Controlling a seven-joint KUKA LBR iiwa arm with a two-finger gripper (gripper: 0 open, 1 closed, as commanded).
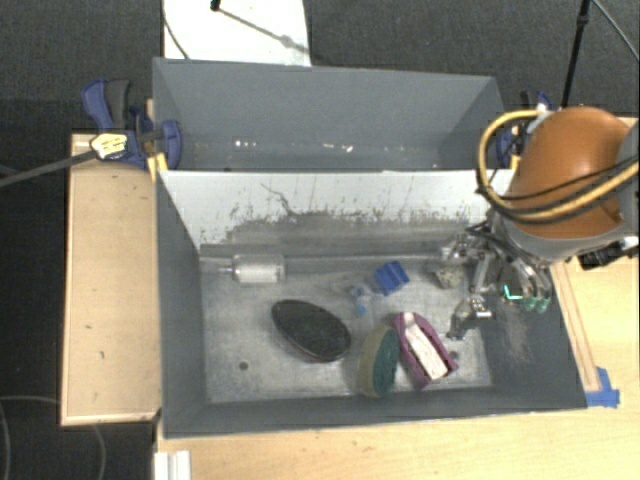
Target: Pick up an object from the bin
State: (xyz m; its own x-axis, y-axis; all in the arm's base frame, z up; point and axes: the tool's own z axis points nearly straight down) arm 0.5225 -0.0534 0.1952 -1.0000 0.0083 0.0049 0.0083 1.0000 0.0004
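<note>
**A:** Where is the claw (476,303) sitting right now?

**B:** It is hanging low inside the bin (190,298), close to the right wall, under the orange cover (570,173). I cannot tell whether it is standing apart or together, and I am not seeing anything clamped in it.

**A:** What is lying nearest to it?

**B:** A maroon-and-white block (424,348) is lying just beside the claw, below it and to its left. The block is leaning on a green disc (377,362) on the side away from the claw. A small blue piece (391,277) is sitting up and to the left of the claw. A black oval pad (312,330) and a clear tube (258,268) are lying well apart from it, further left.

**A:** So what are you worrying about?

**B:** If the block is the pick, I am judging that its tilt is the main risk. A grip closing on a slanted face could be squeezing it out sideways. Because it is touching the disc, lifting it may drag the disc along or tip it over. The claw is also working near the wall, so a slightly wide descent could scrape the metal instead of landing on the block.
</note>
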